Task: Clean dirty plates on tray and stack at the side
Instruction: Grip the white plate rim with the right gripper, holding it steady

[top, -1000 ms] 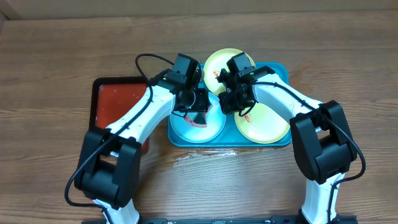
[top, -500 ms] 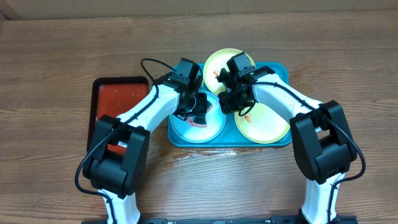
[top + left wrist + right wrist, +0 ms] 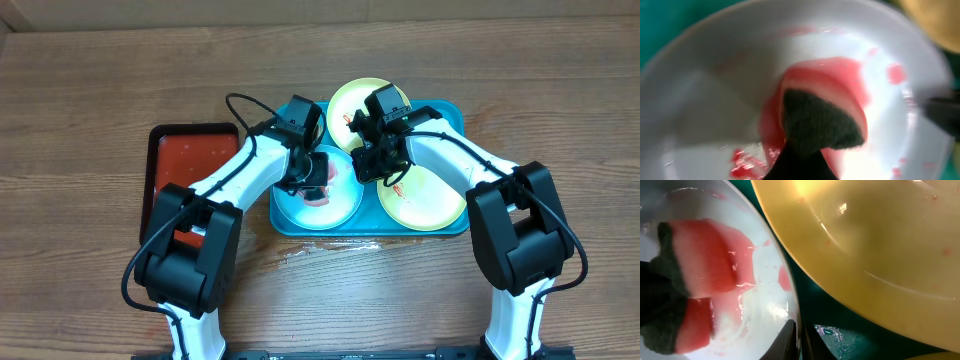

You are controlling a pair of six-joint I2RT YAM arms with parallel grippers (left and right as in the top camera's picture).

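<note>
**Position of items.** All three dirty plates lie on the turquoise tray point(image 3: 455, 115) at mid-worktop point(image 3: 100, 80). The pale blue-white plate point(image 3: 300, 210) sits in the tray's near-left part. One yellow-green plate point(image 3: 350, 100) is at the far edge and the other point(image 3: 435, 205) at the near right. A red tray point(image 3: 185, 160) stands left of the turquoise one, with no plate on it.

**Left claw** point(image 3: 315, 178). Clenched on a sponge point(image 3: 822, 120), pink with a dark green scouring face. The sponge is pressed into the bowl of the pale blue-white plate. Red liquid is smeared around it and spotted toward the rim.

**Right claw** point(image 3: 800, 342). Closed at the right-hand rim of the same plate. The wrist view appears to show the rim pinched between the fingers, which I judge to be steadying the plate for scrubbing.

**Progress.** Early. Scrubbing of the first plate is in hand and not finished, since red residue is plainly on its surface. Each yellow-green plate shows a small red mark, so I judge both uncleaned. Nothing is stacked at the side.

**Outstanding.** Finish wiping this plate and set it off the tray. Clean the two yellow-green plates and stack all three.
</note>
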